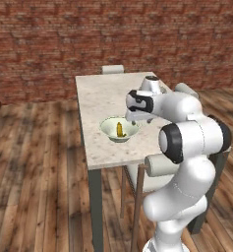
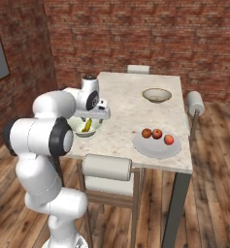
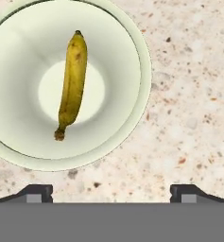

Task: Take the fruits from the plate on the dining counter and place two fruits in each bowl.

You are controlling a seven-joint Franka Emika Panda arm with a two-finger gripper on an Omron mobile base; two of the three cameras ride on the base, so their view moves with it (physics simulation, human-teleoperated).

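Fingers: the two small dark fingers (image 3: 38, 193) of the white arm's gripper (image 3: 111, 193) stand spread wide apart with nothing between them, above the bare stone just beside the pale bowl.
Banana: a yellow banana (image 3: 72, 85) with a brown stem end lies lengthwise across the bottom of the pale green-white bowl with the flared rim (image 3: 137, 56), ahead of the fingers and toward the left-hand fingertip in the hand view; it is clear of both tips.
Pale bowl: it sits near the counter's edge on the arm's side, and the base views show the banana (image 1: 120, 129) inside it, with the gripper hanging just above and beside its rim (image 2: 98, 127).
Counter: the long beige speckled stone counter (image 2: 131, 104) on dark grey legs carries both bowls and the plate.
Plate: a flat round pale grey-white plate (image 2: 157, 147) rests at the near corner of the counter, well apart from the fingers, on the far side from the pale bowl.
Apples: three round red-orange apples (image 2: 157, 133) sit in a row on the plate, close together.
Brown bowl: a shallower tan-brown bowl (image 2: 156, 95) stands farther up the counter, beyond the plate and well away from the fingers; what it holds cannot be told.
Setting: pale cushioned stools (image 2: 107, 167) are drawn up along the counter, on a plank wood floor (image 1: 34, 167) before a red brick wall (image 1: 88, 29).
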